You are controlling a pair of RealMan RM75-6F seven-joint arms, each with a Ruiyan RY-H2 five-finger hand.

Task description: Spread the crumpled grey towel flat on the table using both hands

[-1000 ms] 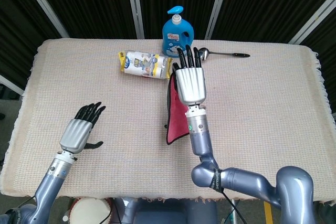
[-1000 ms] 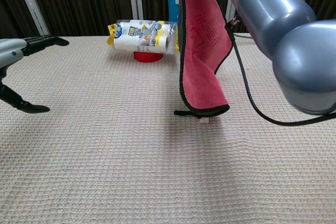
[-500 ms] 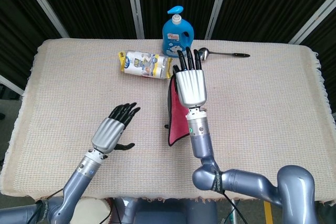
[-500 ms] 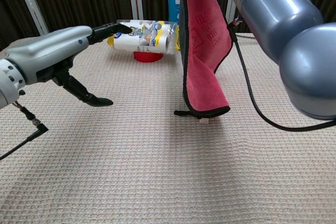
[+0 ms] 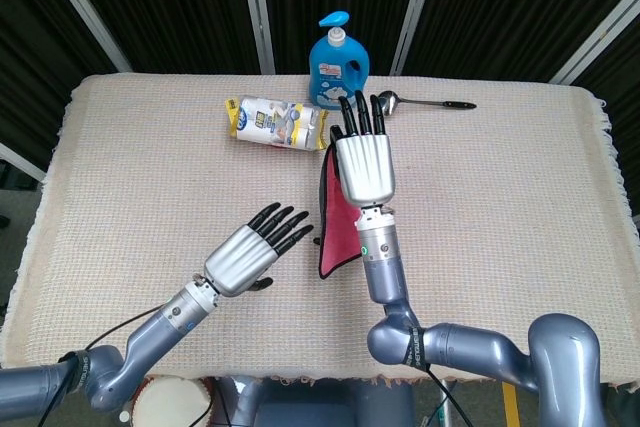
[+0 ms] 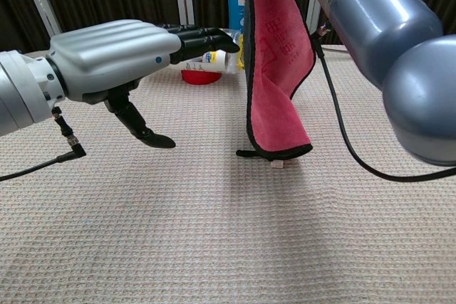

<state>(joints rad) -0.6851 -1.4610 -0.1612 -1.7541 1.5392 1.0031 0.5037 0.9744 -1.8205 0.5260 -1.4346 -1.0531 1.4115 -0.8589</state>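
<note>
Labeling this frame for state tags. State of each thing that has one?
towel: red with a dark edge, hanging off the table, lower edge near the cloth
right hand: holds the towel's top
left hand: empty, fingers spread, beside the towel
detergent bottle: upright
wipes pack: lying flat
spoon: lying flat

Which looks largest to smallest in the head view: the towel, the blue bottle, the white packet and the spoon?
1. Towel, though the right hand hides part of it.
2 and 3. Blue bottle and white packet look about alike, so I do not rank them.
4. Spoon, thin and clearly smallest.
</note>
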